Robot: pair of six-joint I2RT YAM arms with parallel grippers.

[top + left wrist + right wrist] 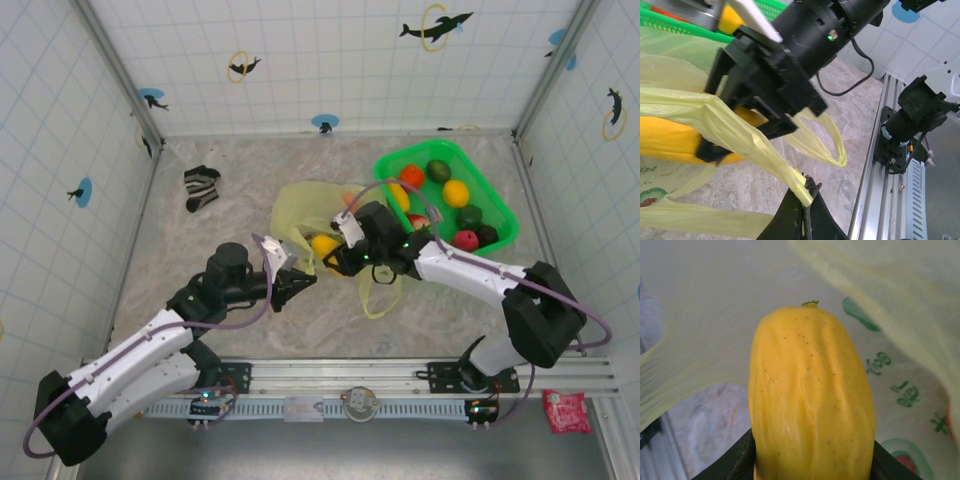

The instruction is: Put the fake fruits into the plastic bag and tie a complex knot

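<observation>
Pinches a handle (765,155) of the plastic bag (297,205) tight in the left gripper (300,281) at mid-frame, holds a yellow fruit (810,390) clamped in the right gripper (337,256) at the bag's mouth, leaves most fake fruits (455,192) in the green basket (503,208) upper right, with tying not yet begun.

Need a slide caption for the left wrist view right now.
Left gripper pinches a handle of the plastic bag taut while the right gripper holds a yellow fruit at its opening.
</observation>
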